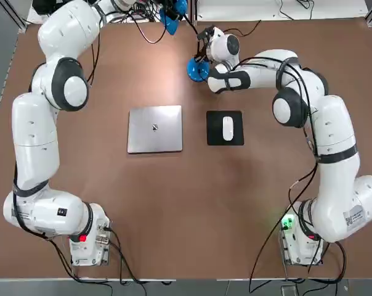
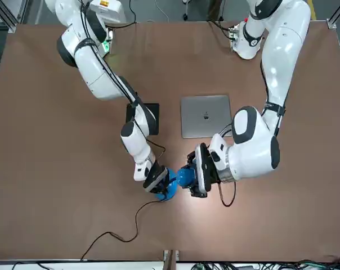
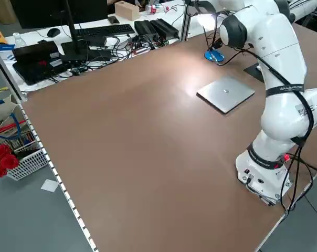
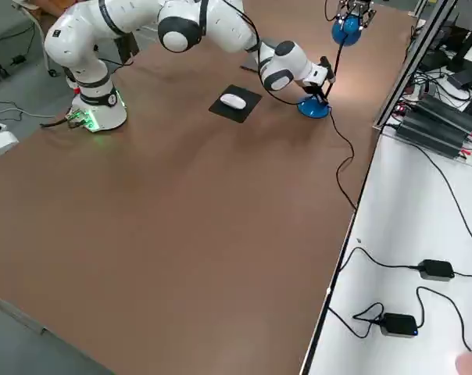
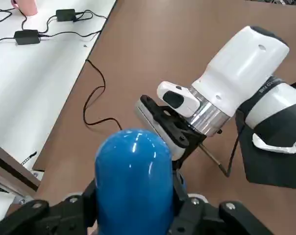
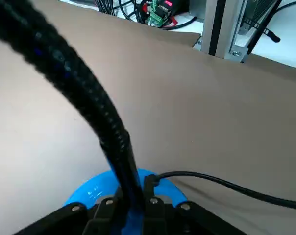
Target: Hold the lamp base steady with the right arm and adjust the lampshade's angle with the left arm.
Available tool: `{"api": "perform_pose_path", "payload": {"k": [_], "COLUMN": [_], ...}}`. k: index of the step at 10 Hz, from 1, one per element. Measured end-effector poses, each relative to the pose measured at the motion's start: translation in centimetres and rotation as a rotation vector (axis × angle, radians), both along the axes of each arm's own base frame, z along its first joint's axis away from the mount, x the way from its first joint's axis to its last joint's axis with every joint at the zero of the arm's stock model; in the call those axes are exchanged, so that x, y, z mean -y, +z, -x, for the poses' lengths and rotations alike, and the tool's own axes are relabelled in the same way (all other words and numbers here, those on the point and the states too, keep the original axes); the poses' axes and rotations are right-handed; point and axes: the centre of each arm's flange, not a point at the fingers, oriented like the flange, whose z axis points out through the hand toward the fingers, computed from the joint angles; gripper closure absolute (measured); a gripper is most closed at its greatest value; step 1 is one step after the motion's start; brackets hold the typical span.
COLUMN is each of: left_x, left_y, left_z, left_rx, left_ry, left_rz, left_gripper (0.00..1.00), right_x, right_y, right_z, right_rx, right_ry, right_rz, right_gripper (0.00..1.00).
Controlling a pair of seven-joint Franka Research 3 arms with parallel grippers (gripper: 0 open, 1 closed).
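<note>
The lamp base (image 1: 196, 69) is a round blue disc near the table's far edge, with a black gooseneck stem (image 6: 84, 93) rising from it. My right gripper (image 2: 157, 183) is down on the base. In the right wrist view its fingers (image 6: 106, 205) are shut on the stem's foot, just above the lamp base (image 6: 96, 188). The blue lampshade (image 2: 183, 176) hangs above and beside the base, with my left gripper (image 2: 193, 179) shut around it. The left wrist view looks down over the lampshade (image 5: 133, 176) with dark fingers on both sides of it.
A closed silver laptop (image 1: 155, 128) and a white mouse (image 1: 226, 128) on a black pad lie mid-table. The lamp's black cord (image 2: 122, 230) trails to the far edge. Beyond that edge are a metal frame post (image 6: 221, 24) and a white bench with power adapters (image 4: 400, 322).
</note>
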Motion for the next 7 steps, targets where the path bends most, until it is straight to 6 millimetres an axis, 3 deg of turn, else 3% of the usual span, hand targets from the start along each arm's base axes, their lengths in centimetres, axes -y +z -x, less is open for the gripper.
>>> {"api": "perform_pose_path", "payload": {"k": [7], "left_x": [-0.15], "left_y": [-0.14], "left_z": [-0.07], "left_rx": [-0.265], "left_ry": [0.255], "left_rz": [0.008], "left_gripper": [0.43], "right_x": [-0.02], "right_y": [0.00], "right_z": [0.01], "right_rx": [0.000], "right_ry": [0.000], "right_rz": [0.000], "right_gripper": [0.85]}}
